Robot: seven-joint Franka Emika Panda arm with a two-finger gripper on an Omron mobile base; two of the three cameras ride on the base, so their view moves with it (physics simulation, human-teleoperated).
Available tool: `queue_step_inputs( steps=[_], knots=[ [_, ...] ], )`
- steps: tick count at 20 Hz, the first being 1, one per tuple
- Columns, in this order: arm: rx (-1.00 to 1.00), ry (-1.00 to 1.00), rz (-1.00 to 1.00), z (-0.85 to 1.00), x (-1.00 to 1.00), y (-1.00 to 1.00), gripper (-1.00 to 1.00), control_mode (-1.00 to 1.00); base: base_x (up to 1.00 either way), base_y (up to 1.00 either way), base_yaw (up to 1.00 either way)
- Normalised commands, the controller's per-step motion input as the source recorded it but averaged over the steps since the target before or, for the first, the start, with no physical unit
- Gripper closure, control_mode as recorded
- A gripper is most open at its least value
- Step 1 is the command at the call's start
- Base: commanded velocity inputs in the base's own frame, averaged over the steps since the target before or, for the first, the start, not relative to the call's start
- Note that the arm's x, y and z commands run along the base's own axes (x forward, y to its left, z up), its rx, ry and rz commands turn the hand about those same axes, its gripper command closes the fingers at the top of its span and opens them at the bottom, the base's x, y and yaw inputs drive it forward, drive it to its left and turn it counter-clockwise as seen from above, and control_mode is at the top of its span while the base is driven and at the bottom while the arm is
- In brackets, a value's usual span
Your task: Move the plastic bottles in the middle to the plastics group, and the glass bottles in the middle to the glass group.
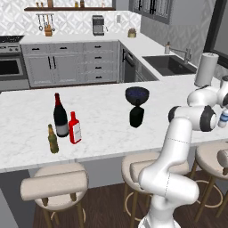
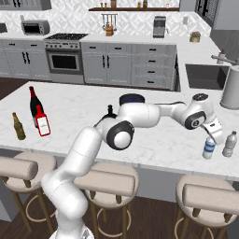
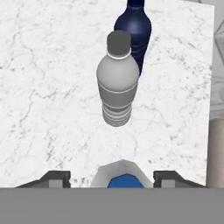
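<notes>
Partly hidden, small blue-capped bottle (image 3: pixel 125 178) between spread gripper (image 3: pixel 113 178) fingers, grip unclear, black bottle (image 1: pixel 136 115) behind arm.

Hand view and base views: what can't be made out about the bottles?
- small blue-capped bottle: hand view, gripper's grey body hides all but its cap and shoulder; contact with the fingertips unclear.
- dark blue bottle: hand view, grey bottle covers its body, top edge cuts its cap.
- black bottle: right base view, the arm hides all but its neck.
</notes>
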Motion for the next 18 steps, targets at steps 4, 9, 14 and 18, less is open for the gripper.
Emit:
queue_step_inputs(
  steps=[4,9,14,18],
  knots=[
    [-0.02,0.0,0.0,0.27,0.0,0.0,-1.0,-1.0,0.0,0.0,0.0],
    [-0.01,0.0,0.0,0.47,-0.12,0.13,-1.0,-1.0,0.0,0.0,0.0],
    [-0.03,0.0,0.0,0.5,-0.72,0.56,-1.0,-1.0,0.0,0.0,0.0],
    [-0.04,0.0,0.03,0.31,-0.58,0.94,-1.0,-1.0,0.0,0.0,0.0]
  ],
)
